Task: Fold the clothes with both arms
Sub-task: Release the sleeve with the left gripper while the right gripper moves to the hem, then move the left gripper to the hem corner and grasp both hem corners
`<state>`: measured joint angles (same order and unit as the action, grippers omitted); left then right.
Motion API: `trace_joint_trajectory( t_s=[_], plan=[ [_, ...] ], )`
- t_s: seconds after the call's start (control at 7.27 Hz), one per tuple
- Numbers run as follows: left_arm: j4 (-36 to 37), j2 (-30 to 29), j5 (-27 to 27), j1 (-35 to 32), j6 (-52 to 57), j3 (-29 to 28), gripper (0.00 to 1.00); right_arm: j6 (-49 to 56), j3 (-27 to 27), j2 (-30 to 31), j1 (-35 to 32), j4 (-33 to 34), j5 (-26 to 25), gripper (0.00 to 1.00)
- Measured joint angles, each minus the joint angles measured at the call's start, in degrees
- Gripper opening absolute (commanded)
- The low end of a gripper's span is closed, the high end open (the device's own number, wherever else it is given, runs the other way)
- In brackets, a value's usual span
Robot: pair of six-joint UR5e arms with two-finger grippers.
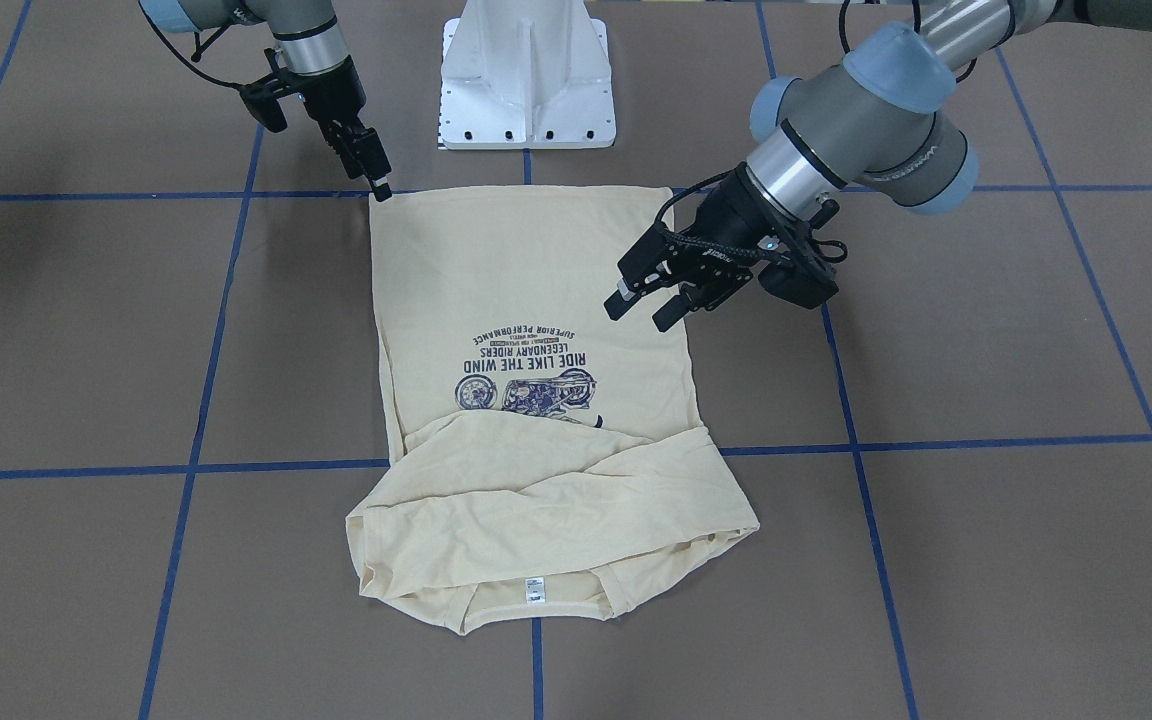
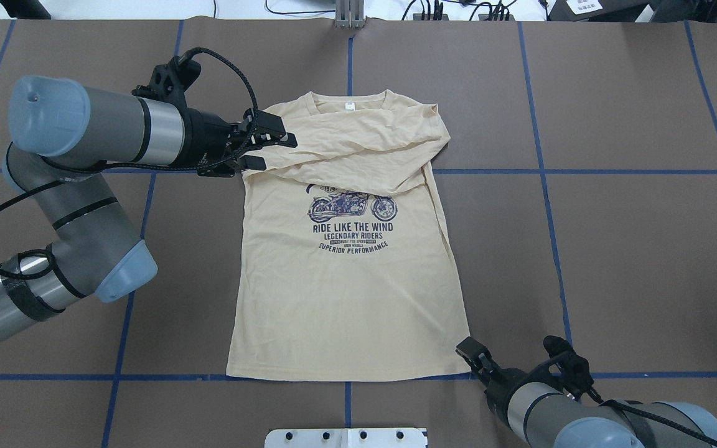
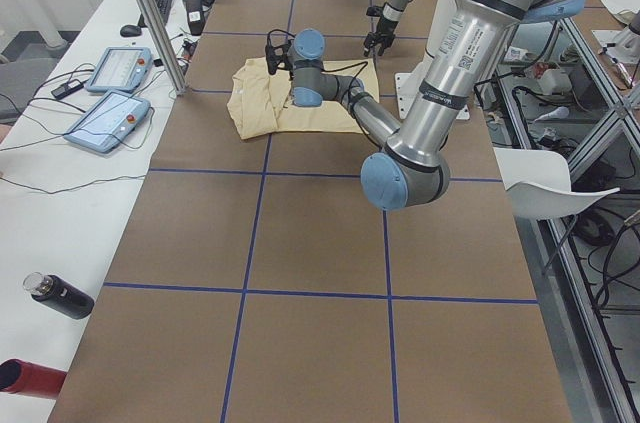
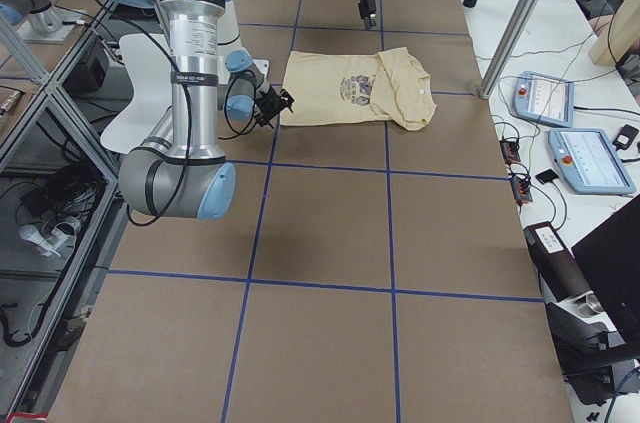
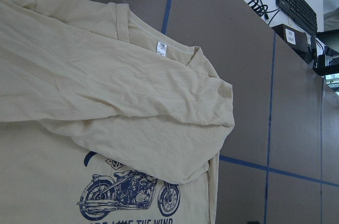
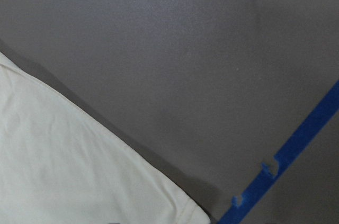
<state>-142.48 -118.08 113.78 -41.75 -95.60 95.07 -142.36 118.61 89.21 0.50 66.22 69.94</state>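
On my feed the T-shirt (image 2: 346,298) lies flat mid-desk (image 2: 613,249), reading "RIDE LIKE THE WIND, LEGENDARY RIDERS, SUPERIOR PERFORMANCE". The folded sleeves (image 2: 365,155) hide the motorcycle print's top (the neck label (image 2: 349,106) is too small to read). The left pincer (image 1: 639,315) hovers spread and empty over the shirt's edge. The right pincer (image 1: 382,190) sits at a hem corner; it is open, not yet gripping.

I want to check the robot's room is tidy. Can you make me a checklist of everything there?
Surface: brown table with blue tape grid.
Job's things: shirt flat, print up, sleeves folded across chest.
Clutter: loose cables and odd items on side bench and shelves.
Grippers: left gripper open above shirt's edge; right gripper at hem corner, open.
Cables: black cable loops along left arm.
Surroundings: white pedestal; side bench with pendants, bottle.
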Motion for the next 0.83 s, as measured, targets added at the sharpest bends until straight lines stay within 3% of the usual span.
trace_joint_trajectory(
  t_s=[0.28, 0.55, 0.83],
  plan=[
    [-0.2, 0.4, -0.2, 0.1, 0.0, -0.2, 0.8, -0.1, -0.7, -0.4, 0.2, 0.3, -0.3, 0.84],
    [-0.3, 0.5, -0.3, 0.1, 0.0, -0.3, 0.8, -0.1, -0.7, -0.5, -0.1, 0.3, -0.3, 0.6],
    [-0.3, 0.5, -0.3, 0.1, 0.0, -0.2, 0.8, -0.1, -0.7, -0.5, -0.3, 0.3, -0.3, 0.54]
  ],
)
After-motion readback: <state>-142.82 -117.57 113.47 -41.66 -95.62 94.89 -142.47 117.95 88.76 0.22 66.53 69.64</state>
